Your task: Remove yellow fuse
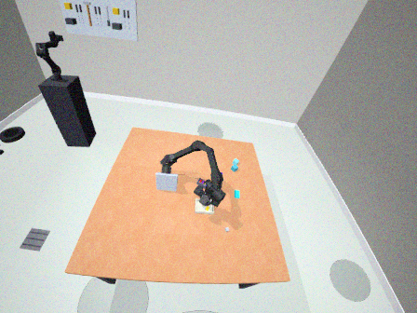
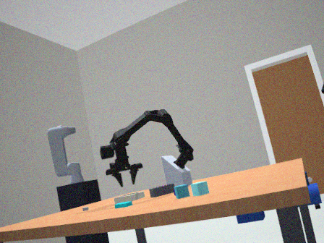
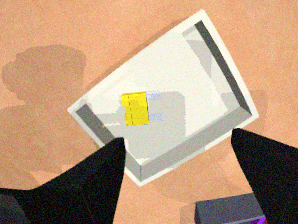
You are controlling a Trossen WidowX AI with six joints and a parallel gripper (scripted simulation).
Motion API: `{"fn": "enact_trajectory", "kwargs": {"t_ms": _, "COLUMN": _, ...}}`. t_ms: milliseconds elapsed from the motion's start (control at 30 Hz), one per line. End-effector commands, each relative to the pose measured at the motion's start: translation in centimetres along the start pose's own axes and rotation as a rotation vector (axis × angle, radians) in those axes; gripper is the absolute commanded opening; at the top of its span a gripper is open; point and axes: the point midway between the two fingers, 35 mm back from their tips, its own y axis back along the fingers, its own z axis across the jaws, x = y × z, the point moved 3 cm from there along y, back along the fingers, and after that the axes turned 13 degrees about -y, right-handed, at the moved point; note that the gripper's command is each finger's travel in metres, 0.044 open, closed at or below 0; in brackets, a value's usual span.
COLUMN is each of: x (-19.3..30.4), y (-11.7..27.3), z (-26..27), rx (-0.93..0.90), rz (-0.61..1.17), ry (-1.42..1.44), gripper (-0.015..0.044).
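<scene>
Wrist view: small yellow rectangular fuse [image 3: 135, 110] lying flat on floor of shallow white rectangular tray [image 3: 200, 76], toward its left end, clear of the walls. Black parallel jaws spread wide above tray, one dark finger [image 3: 93, 183] at lower left, the other at lower right; nothing between them, fuse free of both. Grey fuse block [image 3: 229, 219] with coloured fuses visible at bottom edge, just beside tray's near corner, apart from it.

Exterior view: jaws [image 2: 126, 176] hanging open over orange wooden table [image 2: 231, 195], fingertips pointing down, well above tray [image 2: 129, 197].

Top view: black six-joint arm [image 1: 200, 154] arched over table, wrist above tray [image 1: 205, 209].
</scene>
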Motion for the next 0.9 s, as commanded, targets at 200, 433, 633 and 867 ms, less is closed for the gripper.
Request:
{"fn": "enact_trajectory", "kwargs": {"t_ms": 200, "x": 0.11, "y": 2.07, "z": 0.14, "rx": -0.016, "rz": -0.001, "ry": 0.01, "gripper": 0.033}}
{"fn": "enact_trajectory", "kwargs": {"t_ms": 433, "x": 0.02, "y": 1.7, "z": 0.13, "rx": -0.011, "rz": 0.004, "ry": 0.001, "gripper": 0.033}}
{"fn": "enact_trajectory", "kwargs": {"t_ms": 633, "x": 0.02, "y": 1.7, "z": 0.13, "rx": -0.011, "rz": 0.004, "ry": 0.001, "gripper": 0.033}}
{"fn": "enact_trajectory", "kwargs": {"t_ms": 867, "x": 0.02, "y": 1.7, "z": 0.13, "rx": -0.011, "rz": 0.004, "ry": 0.001, "gripper": 0.033}}
